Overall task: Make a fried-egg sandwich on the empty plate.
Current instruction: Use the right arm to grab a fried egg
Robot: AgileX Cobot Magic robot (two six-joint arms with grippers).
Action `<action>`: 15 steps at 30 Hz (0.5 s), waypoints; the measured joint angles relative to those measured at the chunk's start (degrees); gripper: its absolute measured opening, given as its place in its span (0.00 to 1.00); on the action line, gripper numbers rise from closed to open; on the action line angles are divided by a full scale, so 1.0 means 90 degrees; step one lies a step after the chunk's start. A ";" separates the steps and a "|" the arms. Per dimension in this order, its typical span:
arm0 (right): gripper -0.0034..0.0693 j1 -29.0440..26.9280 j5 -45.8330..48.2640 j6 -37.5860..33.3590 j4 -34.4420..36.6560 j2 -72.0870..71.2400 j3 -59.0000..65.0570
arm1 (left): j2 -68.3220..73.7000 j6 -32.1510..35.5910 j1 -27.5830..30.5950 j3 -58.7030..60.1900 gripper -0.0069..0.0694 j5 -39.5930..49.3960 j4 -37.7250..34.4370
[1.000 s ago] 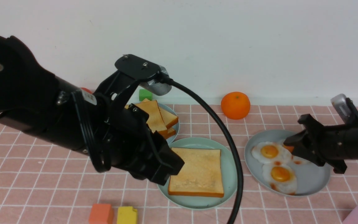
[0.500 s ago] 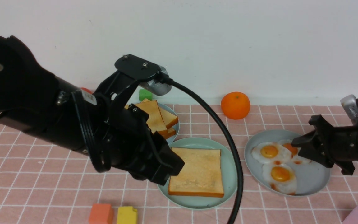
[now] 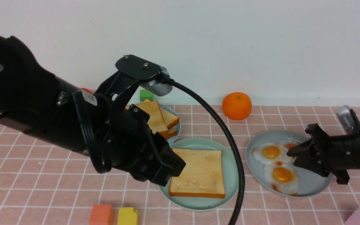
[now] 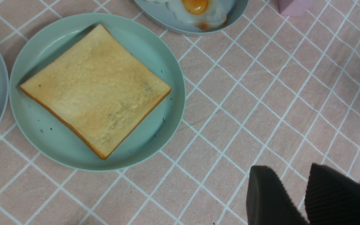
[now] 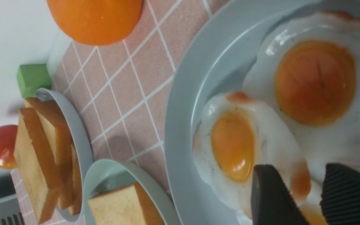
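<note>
A square, golden toast slice with an orange-brown crust lies flat on the round, matte mint-green plate near the front edge of the pink, white-gridded tablecloth, its porous top uncovered. The left gripper hovers at the slice's left edge. Toward the right edge, glossy white fried eggs with orange yolks overlap on a smooth grey plate, the right gripper low over them.

From the left wrist, the ribbed black pads stand slightly apart, holding nothing, above bare cloth beside the mint-green plate.

From the right wrist, the jaws are parted astride one egg's browned rim; contact cannot be told. A skewed toast pile fills a blue-grey plate toward the back edge, where a dimpled orange sits.
</note>
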 joint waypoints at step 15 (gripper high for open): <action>0.15 0.0000 -0.0035 -0.0094 0.0180 0.0000 0.0000 | 0.0000 0.0000 0.0000 0.0000 0.40 0.0000 0.0052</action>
